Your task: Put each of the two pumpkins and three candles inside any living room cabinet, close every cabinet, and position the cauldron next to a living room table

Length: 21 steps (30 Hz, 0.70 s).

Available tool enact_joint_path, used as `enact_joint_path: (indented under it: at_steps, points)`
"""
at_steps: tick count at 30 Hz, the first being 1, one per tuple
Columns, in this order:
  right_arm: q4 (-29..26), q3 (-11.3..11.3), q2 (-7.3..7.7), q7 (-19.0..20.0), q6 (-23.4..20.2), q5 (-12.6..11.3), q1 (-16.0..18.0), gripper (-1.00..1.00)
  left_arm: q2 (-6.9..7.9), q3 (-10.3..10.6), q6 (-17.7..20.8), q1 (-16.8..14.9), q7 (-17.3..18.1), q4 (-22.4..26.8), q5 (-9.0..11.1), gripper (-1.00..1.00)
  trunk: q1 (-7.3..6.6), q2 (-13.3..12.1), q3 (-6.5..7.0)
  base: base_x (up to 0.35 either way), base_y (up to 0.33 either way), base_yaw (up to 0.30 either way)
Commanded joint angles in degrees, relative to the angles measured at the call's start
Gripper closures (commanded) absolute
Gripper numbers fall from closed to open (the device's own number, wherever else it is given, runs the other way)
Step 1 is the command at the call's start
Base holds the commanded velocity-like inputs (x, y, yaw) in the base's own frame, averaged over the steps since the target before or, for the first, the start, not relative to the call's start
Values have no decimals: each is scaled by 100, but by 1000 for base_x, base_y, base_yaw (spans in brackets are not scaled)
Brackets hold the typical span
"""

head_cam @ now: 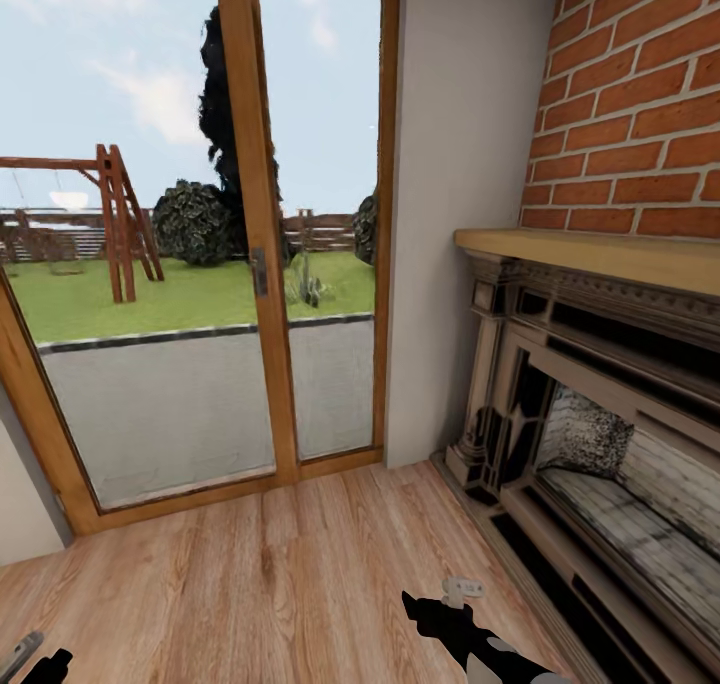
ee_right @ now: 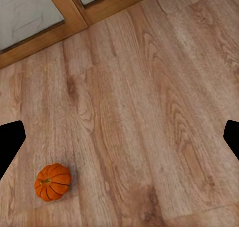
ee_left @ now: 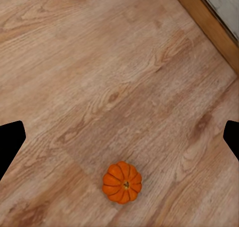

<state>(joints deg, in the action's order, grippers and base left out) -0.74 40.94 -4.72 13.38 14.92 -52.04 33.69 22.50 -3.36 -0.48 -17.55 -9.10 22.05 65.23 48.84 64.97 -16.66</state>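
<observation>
A small ribbed orange pumpkin (ee_left: 122,182) lies on the wooden floor in the left wrist view, stem up. My left gripper (ee_left: 119,140) hangs above the floor with its black fingertips (ee_left: 10,142) far apart, open and empty, and the pumpkin sits a little off the line between them. The right wrist view also shows an orange pumpkin (ee_right: 52,181) on the floor, off to one side of my open, empty right gripper (ee_right: 119,140). I cannot tell whether it is the same pumpkin. In the head view, my right arm (head_cam: 470,639) and left gripper (head_cam: 40,664) sit at the bottom edge.
A tall wood-framed glass door (head_cam: 200,264) straight ahead looks onto a lawn with a swing set. A dark stone fireplace (head_cam: 600,444) with a wooden mantel under a red brick wall (head_cam: 640,94) runs along the right. Bare wooden floor (head_cam: 260,574) lies between them.
</observation>
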Motion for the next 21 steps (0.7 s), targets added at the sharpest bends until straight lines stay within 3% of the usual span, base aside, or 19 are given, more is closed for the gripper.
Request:
enact_joint_path:
  at_steps: [1, 12, 21]
  points:
    - [13, 37, -3, 33, 19, -61, 6, -100, 2, 7, -1, -2, -22, 10, 61, -100, 23, 46, -26, 0, 0, 0]
    - [19, 44, -3, 34, 13, -56, 6, -100, 5, 11, 11, -3, -16, 8, 67, -100, 265, 488, -223, 0, 0, 0]
    - [-40, 221, -3, 33, 30, -61, 6, -100, 8, 11, 13, -2, -13, 10, 62, -100, 462, 848, -385, 0, 0, 0]
